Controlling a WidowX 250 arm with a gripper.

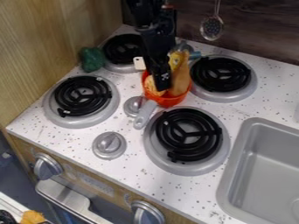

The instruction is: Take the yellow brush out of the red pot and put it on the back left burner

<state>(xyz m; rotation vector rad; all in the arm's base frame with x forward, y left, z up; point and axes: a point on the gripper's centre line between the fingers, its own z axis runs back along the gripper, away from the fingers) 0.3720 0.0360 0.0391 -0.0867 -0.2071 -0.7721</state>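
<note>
Gripper at round orange pot, apart or together unclear, coiled burners, speckled counter

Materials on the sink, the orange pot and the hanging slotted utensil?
Sink: even grey, soft sheen; molded plastic or painted metal, can't tell. Orange pot: smooth, bright solid color; likely plastic, possibly enameled metal. Slotted utensil: silvery with bright highlights; probably polished metal.

The camera looks down slantwise on the stovetop.
</note>
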